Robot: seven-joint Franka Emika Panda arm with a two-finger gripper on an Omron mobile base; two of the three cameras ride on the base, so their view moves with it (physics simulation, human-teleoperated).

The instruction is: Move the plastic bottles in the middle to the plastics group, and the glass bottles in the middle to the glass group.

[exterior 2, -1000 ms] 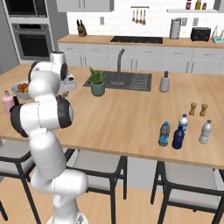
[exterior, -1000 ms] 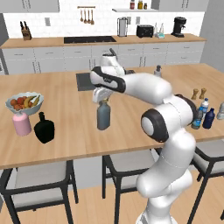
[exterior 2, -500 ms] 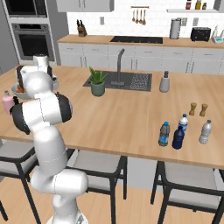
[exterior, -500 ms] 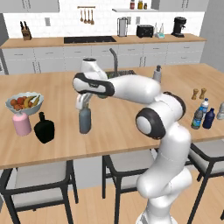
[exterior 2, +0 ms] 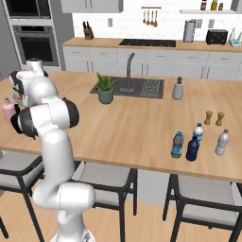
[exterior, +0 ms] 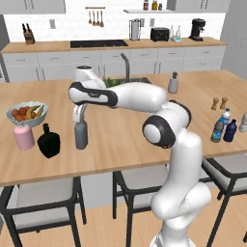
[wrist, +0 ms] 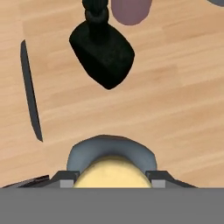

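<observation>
- Reaching far to its left in the left base view, the arm holds its end effector [exterior: 79,116] above the tabletop [exterior: 120,140], its jaws closed on the neck of the grey-blue glass bottle [exterior: 81,135], which hangs upright with its base at or just above the wood; I cannot tell whether it touches
- Just left of that bottle stands the squat black bottle [exterior: 48,141], then the pale pink bottle [exterior: 23,136], with the fruit bowl [exterior: 25,113] behind them
- At the right end of the tabletop, well apart from the held bottle, the dark navy bottle [exterior: 230,130] and a clear bottle with a blue label [exterior: 217,130] stand side by side, another blue-labelled bottle [exterior: 225,118] just behind them and 2 small brown shakers [exterior: 218,103] further back
- From the right base view the arm's upper body covers the end effector; the pink bottle [exterior 2: 8,110] peeks out at the left edge
- On the right stand the clear blue-labelled bottle [exterior 2: 177,144], the navy bottle [exterior 2: 192,148], a small water bottle [exterior 2: 198,133] behind them and a pale greyish clear bottle [exterior 2: 220,142] to their right, near the shakers [exterior 2: 213,117]
- A potted plant [exterior 2: 106,89] sits beside the sink [exterior 2: 139,88]
- Looking down in the hand view, the tan cap [wrist: 111,171] and grey-blue shoulders of the held bottle sit between the dark fingertips [wrist: 65,178], pinched on both sides
- Beyond lies the black bottle [wrist: 103,49], with the pink bottle [wrist: 130,11] at the top edge
</observation>
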